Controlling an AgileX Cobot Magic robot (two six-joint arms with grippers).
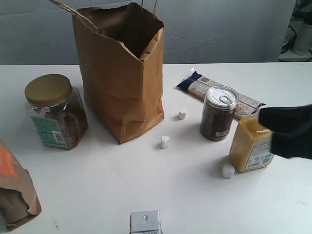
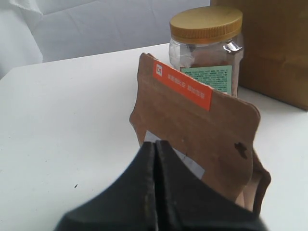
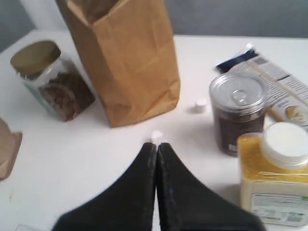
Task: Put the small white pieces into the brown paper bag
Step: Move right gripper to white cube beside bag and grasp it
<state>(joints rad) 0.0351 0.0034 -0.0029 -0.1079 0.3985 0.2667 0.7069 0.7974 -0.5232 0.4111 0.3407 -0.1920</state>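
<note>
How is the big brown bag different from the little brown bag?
The brown paper bag is much taller than the small brown bag. The brown paper bag is plain with twine handles; the small brown bag wears an orange label and shows no handles. Both are brown paper.

On my end both are pinched closed, fingers pressed together, nothing between them: left gripper (image 2: 155, 144) and right gripper (image 3: 157, 145). The right arm (image 1: 288, 130) pokes in from the right edge (just a dark blur).
</note>
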